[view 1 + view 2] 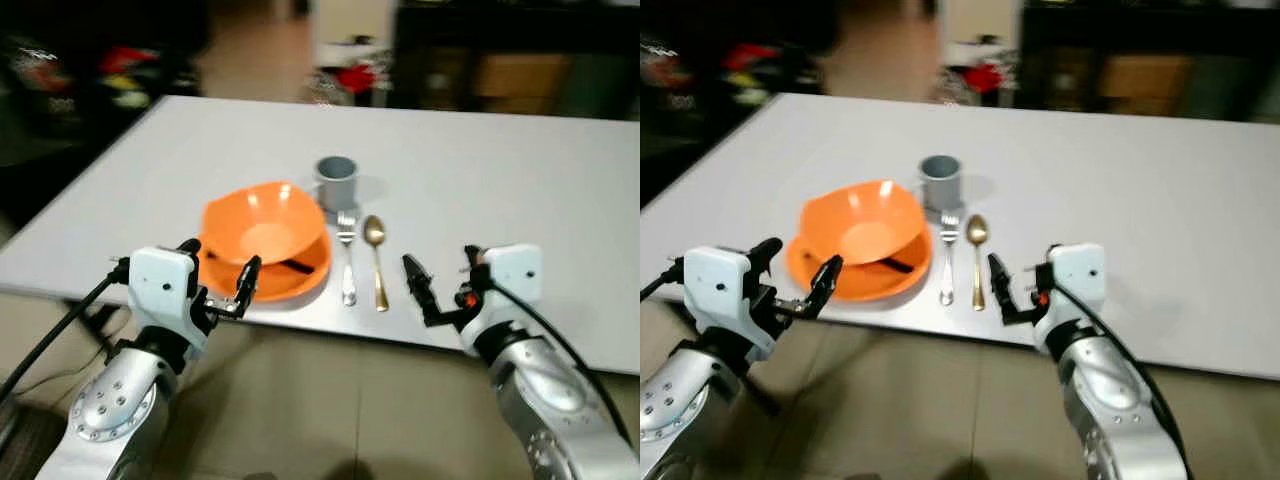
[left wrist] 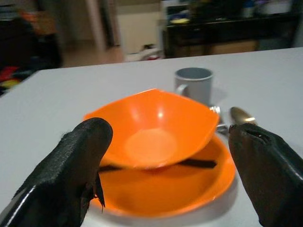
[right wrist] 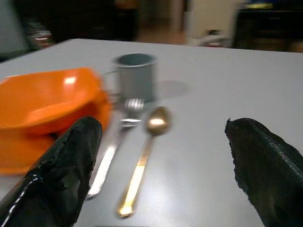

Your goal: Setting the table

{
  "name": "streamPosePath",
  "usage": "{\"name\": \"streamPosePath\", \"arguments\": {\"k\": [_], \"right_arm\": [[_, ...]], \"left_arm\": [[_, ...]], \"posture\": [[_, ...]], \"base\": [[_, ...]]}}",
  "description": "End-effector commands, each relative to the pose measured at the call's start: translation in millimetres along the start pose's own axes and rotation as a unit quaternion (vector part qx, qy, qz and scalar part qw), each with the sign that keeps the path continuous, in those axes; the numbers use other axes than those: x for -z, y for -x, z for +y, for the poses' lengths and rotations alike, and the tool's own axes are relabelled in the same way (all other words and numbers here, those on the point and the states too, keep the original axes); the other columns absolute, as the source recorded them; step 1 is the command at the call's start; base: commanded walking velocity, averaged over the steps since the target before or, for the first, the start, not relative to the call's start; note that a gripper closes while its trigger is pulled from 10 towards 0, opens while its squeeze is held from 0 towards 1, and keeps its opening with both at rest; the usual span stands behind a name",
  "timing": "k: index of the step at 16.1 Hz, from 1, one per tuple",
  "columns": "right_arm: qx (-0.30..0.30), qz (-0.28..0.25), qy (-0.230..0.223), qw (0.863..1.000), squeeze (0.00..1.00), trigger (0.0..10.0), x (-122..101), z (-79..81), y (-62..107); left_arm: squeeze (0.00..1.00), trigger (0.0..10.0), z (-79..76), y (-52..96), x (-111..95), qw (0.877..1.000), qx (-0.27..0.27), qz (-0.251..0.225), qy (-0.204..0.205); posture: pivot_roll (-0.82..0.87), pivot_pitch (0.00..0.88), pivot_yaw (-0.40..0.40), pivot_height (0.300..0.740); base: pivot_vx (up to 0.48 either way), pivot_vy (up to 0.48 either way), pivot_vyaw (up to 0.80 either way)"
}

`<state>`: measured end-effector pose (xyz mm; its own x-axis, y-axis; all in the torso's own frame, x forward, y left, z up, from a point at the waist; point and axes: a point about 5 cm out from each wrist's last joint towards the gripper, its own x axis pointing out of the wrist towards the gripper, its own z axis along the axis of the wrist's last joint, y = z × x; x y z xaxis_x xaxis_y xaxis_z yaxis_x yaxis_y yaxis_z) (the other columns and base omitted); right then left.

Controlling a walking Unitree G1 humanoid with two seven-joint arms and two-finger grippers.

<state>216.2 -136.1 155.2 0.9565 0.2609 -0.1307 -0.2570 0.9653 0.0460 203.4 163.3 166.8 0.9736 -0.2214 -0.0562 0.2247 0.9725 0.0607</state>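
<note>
**Four cameras, one place setting**

Two head cameras look forward and down from above the near edge of a grey table (image 1: 520, 180), the second set slightly to the right, so the orange bowl (image 1: 262, 222) and grey mug (image 1: 336, 180) sit further left in its frame. Each wrist camera looks low and close across the tabletop between its own black fingers (image 2: 71, 175): the left wrist faces the bowl head-on, the right wrist faces the fork (image 3: 116, 146) and gold spoon (image 3: 142, 161). All four views share bowl, mug and spoon.
</note>
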Motion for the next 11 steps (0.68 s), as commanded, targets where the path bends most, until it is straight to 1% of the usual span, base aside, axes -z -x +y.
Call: {"name": "streamPosePath", "arguments": {"k": [1,2,3,4,5,6,7,8,10,11], "right_arm": [[-0.042,-0.007,-0.008,0.999,1.0,10.0,0,11.8,-1.0],[-0.047,-0.007,-0.007,0.999,1.0,10.0,1,12.2,-1.1],[-0.045,-0.01,0.009,0.999,1.0,10.0,2,9.9,-0.8],[-0.036,-0.02,0.037,0.998,1.0,10.0,0,6.3,0.3],[-0.032,-0.027,0.05,0.998,1.0,10.0,-2,3.6,0.9],[-0.033,-0.031,0.053,0.998,1.0,10.0,-4,2.5,0.3],[-0.041,-0.041,0.065,0.996,1.0,10.0,-9,2.3,-1.8],[-0.052,-0.044,0.071,0.995,1.0,10.0,-10,5.0,-2.4],[-0.062,-0.051,0.073,0.994,1.0,10.0,-12,8.5,-3.6],[-0.06,-0.053,0.068,0.994,1.0,10.0,-12,8.9,-5.2]], "left_arm": [[0.21,10.0,5.5,0.1,4,1.0,-0.013,0.013,-0.006],[1.0,10.0,8.1,-0.6,4,1.0,-0.023,0.01,0.0],[1.0,10.0,9.6,-1.6,5,0.999,-0.033,0.01,0.001],[1.0,10.0,9.3,-1.3,5,0.999,-0.041,0.008,0.003],[1.0,10.0,10.0,0.3,4,0.998,-0.059,0.004,0.003],[1.0,10.0,10.7,1.8,4,0.998,-0.065,-0.002,0.0],[1.0,10.0,13.9,5.0,5,0.996,-0.094,-0.012,-0.005],[1.0,10.0,15.2,5.1,2,0.994,-0.102,-0.023,-0.011],[1.0,10.0,16.0,4.5,-1,0.994,-0.1,-0.033,-0.013],[1.0,10.0,16.3,3.8,-3,0.994,-0.1,-0.038,-0.021]], "posture": [[0.06,0.0,0.038,0.74],[0.06,0.0,0.041,0.74],[0.06,0.0,0.044,0.74],[0.06,0.0,0.041,0.74],[0.06,0.0,0.035,0.74],[0.06,0.0,0.031,0.74],[0.07,0.0,0.019,0.74],[0.07,0.0,0.015,0.74],[0.08,0.0,0.015,0.74],[0.08,0.0,0.017,0.74]], "base": [[0.0,0.0,0.8],[0.0,0.0,0.8],[0.0,0.0,0.8],[0.0,0.0,0.8],[0.0,0.0,0.8],[0.0,0.0,0.8],[0.0,0.0,0.8],[0.0,0.0,0.8],[0.0,0.0,0.8],[0.0,0.0,0.8]]}}
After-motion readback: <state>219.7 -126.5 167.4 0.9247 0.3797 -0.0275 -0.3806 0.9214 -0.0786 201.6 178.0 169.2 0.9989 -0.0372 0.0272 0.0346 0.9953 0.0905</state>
